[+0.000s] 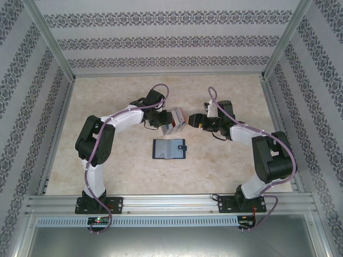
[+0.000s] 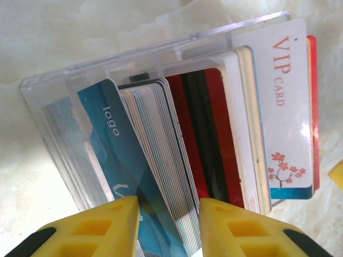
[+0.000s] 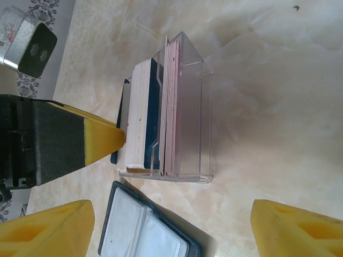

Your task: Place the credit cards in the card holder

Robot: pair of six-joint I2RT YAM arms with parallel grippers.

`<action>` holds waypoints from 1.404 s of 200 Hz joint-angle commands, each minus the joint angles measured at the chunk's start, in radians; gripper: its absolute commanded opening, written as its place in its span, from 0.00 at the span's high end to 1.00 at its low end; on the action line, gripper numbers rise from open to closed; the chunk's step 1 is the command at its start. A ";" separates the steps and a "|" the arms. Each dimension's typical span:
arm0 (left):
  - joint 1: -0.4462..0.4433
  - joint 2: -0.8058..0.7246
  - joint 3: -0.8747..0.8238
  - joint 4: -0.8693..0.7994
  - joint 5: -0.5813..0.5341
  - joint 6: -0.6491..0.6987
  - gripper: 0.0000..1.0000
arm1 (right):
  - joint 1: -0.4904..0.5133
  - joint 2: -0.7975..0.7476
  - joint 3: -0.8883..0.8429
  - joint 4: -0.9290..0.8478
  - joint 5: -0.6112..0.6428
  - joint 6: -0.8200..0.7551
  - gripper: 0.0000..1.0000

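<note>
On marbled table (image 1: 107, 171), pinches credit cards (image 2: 161, 160) in clear rack (image 2: 48, 107) with left gripper (image 2: 169, 225); holds right gripper (image 3: 171, 227) spread near card holder (image 1: 169, 149).

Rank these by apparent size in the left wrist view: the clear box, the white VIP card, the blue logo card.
1. clear box: largest, it spans most of the view.
2-3. white VIP card and blue logo card: not ranked, because both are partly covered by other things.
</note>
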 commanded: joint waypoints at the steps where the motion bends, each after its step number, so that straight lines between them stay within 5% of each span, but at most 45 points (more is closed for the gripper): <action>1: -0.017 0.006 0.032 0.033 0.021 -0.003 0.68 | -0.009 0.009 0.010 0.000 0.007 -0.024 0.23; 105: -0.019 -0.007 0.039 -0.008 0.029 0.025 1.00 | -0.009 0.008 0.013 -0.004 0.001 -0.024 0.23; 239: -0.017 -0.170 0.061 -0.223 -0.045 0.068 1.00 | 0.016 -0.168 -0.036 -0.067 0.061 -0.008 0.24; 281: -0.018 -0.300 0.000 -0.173 0.086 0.104 1.00 | 0.072 -0.284 -0.060 -0.088 0.044 -0.018 0.24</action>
